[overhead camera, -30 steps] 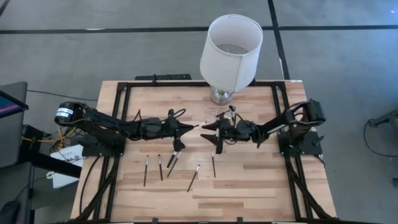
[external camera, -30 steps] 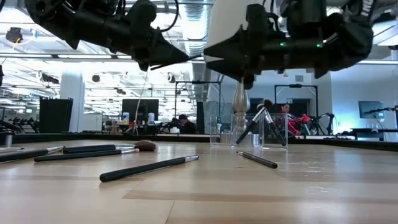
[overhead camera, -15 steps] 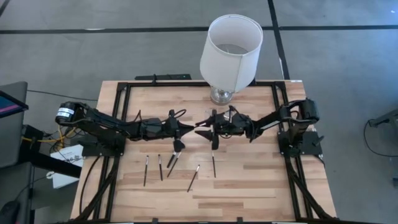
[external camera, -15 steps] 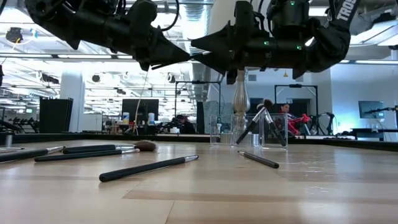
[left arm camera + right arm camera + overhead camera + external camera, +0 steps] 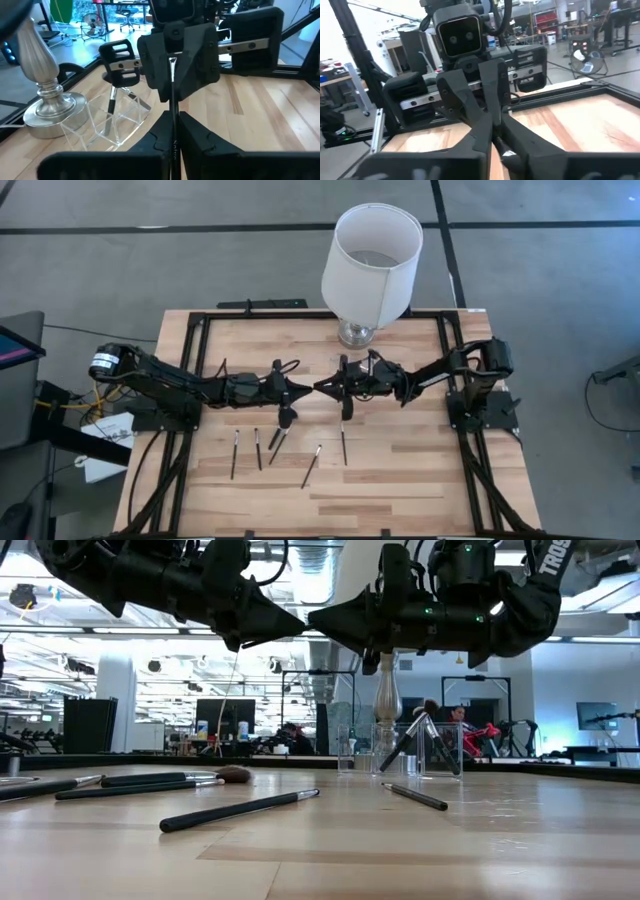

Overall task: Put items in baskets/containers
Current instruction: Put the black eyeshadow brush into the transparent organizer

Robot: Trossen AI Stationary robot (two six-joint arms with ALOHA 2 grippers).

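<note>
Brush [image 5: 173,107]: thin, dark, rigid stick, long axis running arm to arm above desk centre. Your left gripper [image 5: 300,391] is clamped on one end, right gripper [image 5: 322,388] just pinched shut on the other, tip to tip. Clear hard-walled tray [image 5: 117,120] sits nearer the right arm, by the far edge beside the lamp [image 5: 368,265]. Six more brushes [image 5: 258,448] lie toward the near edge.

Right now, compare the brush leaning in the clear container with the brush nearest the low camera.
The container brush leans inside the clear container; the near brush lies flat on the table. The container brush stands by the lamp base; the near brush lies far forward. Both are slim and dark.
</note>
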